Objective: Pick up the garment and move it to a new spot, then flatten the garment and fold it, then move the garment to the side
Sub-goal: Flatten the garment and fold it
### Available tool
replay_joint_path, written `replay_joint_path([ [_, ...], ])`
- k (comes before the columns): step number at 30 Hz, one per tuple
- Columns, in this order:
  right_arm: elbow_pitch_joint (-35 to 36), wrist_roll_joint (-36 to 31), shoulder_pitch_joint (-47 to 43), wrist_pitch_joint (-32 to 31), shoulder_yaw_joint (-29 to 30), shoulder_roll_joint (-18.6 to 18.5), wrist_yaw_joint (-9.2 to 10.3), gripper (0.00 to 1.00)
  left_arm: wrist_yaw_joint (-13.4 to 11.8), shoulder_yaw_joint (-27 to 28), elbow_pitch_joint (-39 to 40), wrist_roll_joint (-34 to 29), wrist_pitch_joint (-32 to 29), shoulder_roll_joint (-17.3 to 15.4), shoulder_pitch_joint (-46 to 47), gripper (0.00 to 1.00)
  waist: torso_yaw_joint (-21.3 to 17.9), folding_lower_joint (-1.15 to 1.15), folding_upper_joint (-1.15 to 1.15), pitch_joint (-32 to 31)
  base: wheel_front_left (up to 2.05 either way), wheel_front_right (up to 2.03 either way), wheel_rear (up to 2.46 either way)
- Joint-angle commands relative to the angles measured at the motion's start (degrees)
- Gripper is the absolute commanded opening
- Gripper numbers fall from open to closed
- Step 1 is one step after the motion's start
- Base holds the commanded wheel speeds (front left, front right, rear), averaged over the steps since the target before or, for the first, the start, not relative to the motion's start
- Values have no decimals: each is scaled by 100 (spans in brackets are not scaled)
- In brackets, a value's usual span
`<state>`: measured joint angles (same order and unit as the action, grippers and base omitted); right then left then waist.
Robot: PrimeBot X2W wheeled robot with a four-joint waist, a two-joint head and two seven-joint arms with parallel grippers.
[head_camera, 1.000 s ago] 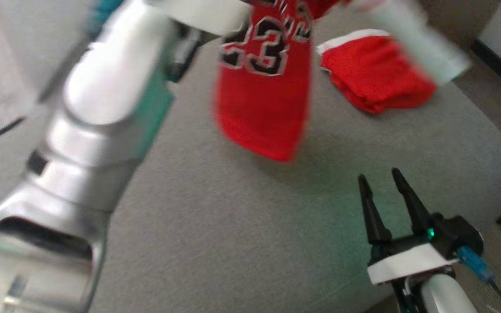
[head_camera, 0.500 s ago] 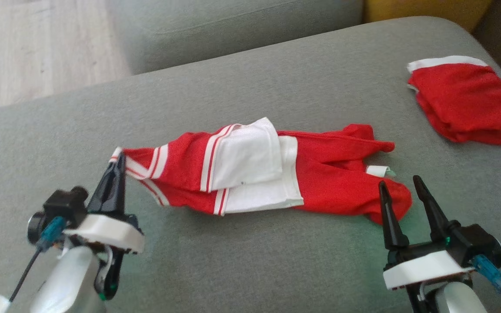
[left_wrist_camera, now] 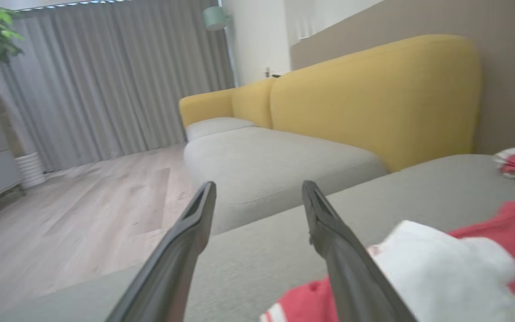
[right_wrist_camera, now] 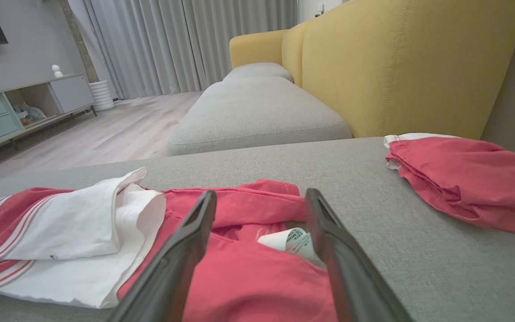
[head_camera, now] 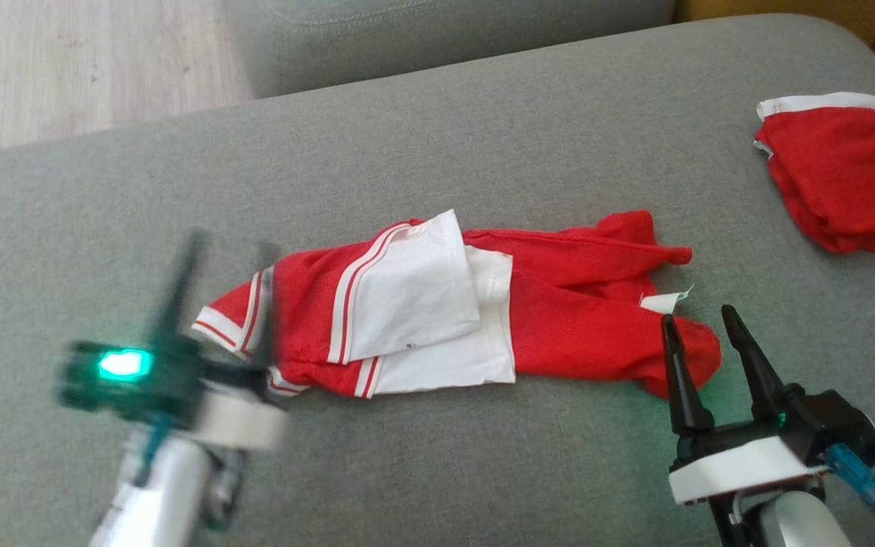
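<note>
The garment (head_camera: pixel 559 319) is red with white panels and red-white striped edges, lying crumpled in a long strip across the middle of the grey sofa seat (head_camera: pixel 437 471). My left gripper (head_camera: pixel 223 292) is blurred at the lower left, open, its fingers on either side of the garment's striped left corner. In the left wrist view the left gripper (left_wrist_camera: pixel 258 185) holds nothing, and the garment (left_wrist_camera: pixel 441 268) lies just beside the right finger. My right gripper (head_camera: pixel 696 315) is open at the garment's right end. In the right wrist view the right gripper (right_wrist_camera: pixel 261 193) frames the garment (right_wrist_camera: pixel 239 277) and its white label (right_wrist_camera: pixel 291 239).
A second red garment (head_camera: pixel 840 175), folded, lies at the seat's far right corner. Another grey seat cushion (head_camera: pixel 445 38) adjoins at the back, with wooden floor (head_camera: pixel 65 68) to the back left. A yellow sofa back (left_wrist_camera: pixel 373 98) rises behind the seats.
The garment hung in the air a second ago and now lies on the seat. My left gripper was shut on the striped corner half a second ago; it has opened and released it.
</note>
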<state>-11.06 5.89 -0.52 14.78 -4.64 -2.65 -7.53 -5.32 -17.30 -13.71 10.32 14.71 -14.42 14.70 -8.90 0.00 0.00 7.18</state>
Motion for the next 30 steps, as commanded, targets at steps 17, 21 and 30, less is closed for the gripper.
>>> replay_joint_path([
  [17, 166, 13, 473, 22, -271, -23, 4, 100, 893, -2750, -1193, -2169, 29, 620, 857, 100, -223, 0, 0, 402, 0, 0, 0],
  [21, 134, 18, 556, 22, -354, -23, 4, 100, 873, -3044, -1859, -2344, 29, 730, 1285, 100, -376, 0, 0, 500, 0, 0, 0],
  [30, 128, 64, 593, 22, -407, -23, 4, 100, 649, -3255, -2488, -2329, 29, 767, 1628, 100, -567, 0, 0, 612, 0, 0, 0],
])
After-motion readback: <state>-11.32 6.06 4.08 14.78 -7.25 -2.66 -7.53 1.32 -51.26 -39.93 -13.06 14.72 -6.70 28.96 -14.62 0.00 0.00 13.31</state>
